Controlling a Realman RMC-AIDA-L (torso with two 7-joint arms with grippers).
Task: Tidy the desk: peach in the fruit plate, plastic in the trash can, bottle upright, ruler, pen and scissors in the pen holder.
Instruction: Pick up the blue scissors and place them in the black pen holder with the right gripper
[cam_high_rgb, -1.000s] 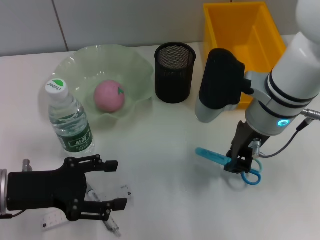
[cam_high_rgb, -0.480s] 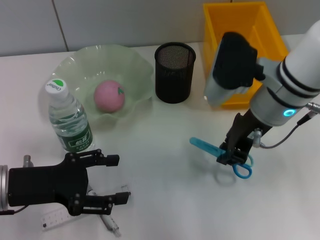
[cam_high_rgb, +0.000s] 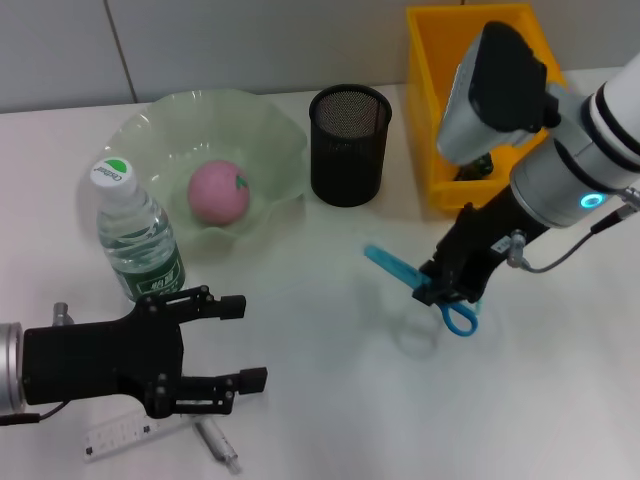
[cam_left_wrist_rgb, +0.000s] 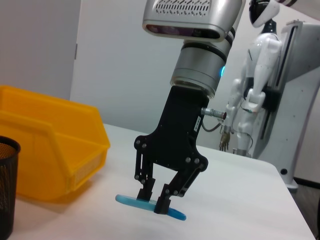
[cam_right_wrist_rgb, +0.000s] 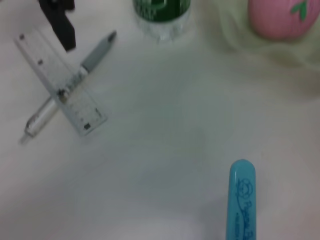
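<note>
Head view: right pincer (cam_high_rgb: 448, 288) clamped on blue scissors (cam_high_rgb: 420, 287), lifted above the counter (cam_high_rgb: 330, 400); their long axis runs diagonally, sheathed tip toward the mesh pen holder (cam_high_rgb: 349, 144). Left pincer (cam_high_rgb: 238, 343) spread apart over ruler (cam_high_rgb: 125, 432) and pen (cam_high_rgb: 216, 446).

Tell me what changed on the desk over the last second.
The right gripper, shut on the blue scissors, lifted them off the table and carried them toward the pen holder. The left gripper stayed open and shifted slightly above the ruler and pen. Peach, bottle and yellow bin stayed put.
</note>
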